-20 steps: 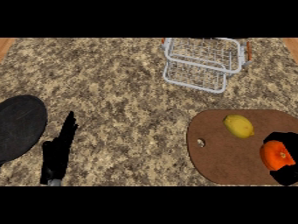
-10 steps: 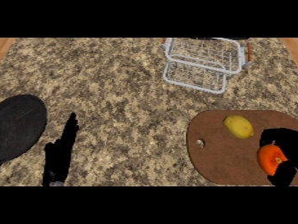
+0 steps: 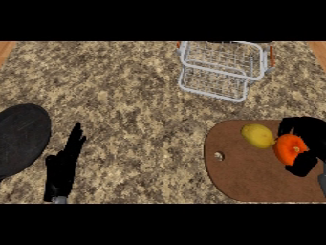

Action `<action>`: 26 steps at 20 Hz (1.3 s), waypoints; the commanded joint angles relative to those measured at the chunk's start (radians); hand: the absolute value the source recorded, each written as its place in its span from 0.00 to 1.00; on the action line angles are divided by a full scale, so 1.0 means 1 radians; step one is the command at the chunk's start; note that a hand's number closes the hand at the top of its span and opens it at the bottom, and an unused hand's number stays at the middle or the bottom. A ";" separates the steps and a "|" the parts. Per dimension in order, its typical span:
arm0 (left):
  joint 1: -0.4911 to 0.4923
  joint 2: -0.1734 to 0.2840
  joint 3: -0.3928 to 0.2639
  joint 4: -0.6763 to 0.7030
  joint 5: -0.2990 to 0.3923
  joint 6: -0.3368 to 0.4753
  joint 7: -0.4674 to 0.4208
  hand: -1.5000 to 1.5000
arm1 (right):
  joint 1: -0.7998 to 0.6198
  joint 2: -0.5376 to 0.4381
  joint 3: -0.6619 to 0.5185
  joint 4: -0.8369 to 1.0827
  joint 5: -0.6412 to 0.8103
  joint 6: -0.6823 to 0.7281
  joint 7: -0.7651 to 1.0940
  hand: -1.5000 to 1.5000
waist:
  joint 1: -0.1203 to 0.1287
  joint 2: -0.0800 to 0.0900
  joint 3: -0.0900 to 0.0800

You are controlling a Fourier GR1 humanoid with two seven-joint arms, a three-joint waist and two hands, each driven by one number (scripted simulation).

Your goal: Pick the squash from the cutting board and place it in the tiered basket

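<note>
Orange squash (image 3: 290,148) sits wrapped in the curled black fingers of the right hand (image 3: 313,143) at the right edge of the brown cutting board (image 3: 246,179), just beside a yellow lemon (image 3: 257,135) on the same board. The left hand (image 3: 63,165) rests with straight fingers near the counter's (image 3: 123,95) front edge, beside a black pan (image 3: 14,139) at the left edge. The white wire tiered basket (image 3: 222,69) stands at the back edge, speckled stone lying bare between it and the board; no writing shows anywhere.

One squash (image 3: 290,149), one lemon (image 3: 258,135), one cutting board (image 3: 254,174), one tiered basket (image 3: 218,70), one pan (image 3: 11,139)
</note>
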 commanded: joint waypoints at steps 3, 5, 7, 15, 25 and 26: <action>0.071 -0.018 -0.018 -0.010 -0.021 0.024 -0.006 0.50 | -0.033 0.053 -0.180 -0.171 -0.197 0.036 0.059 1.00 | -0.011 -0.001 0.002; 0.047 0.004 0.008 0.003 0.001 -0.004 -0.012 0.50 | -0.072 0.077 -0.216 -0.256 -0.238 0.057 0.143 1.00 | -0.014 -0.001 0.001; -0.007 -0.025 -0.001 0.012 -0.021 0.039 0.044 0.50 | -0.094 0.094 -0.290 -0.330 -0.328 0.063 0.168 1.00 | -0.032 -0.003 0.001; 0.002 -0.019 0.006 0.031 -0.018 0.016 0.007 0.50 | -0.215 -0.060 -0.430 -0.644 -0.472 0.203 0.340 1.00 | -0.012 0.002 0.001; 0.006 -0.041 -0.020 0.003 -0.048 0.021 0.049 0.50 | -0.560 -0.113 -0.326 -0.456 -0.472 0.183 0.585 1.00 | 0.017 0.008 0.002; 0.024 -0.017 -0.003 -0.023 -0.036 -0.005 0.029 0.50 | -0.506 -0.130 -0.360 -0.436 -0.482 0.191 0.514 1.00 | 0.009 0.007 0.002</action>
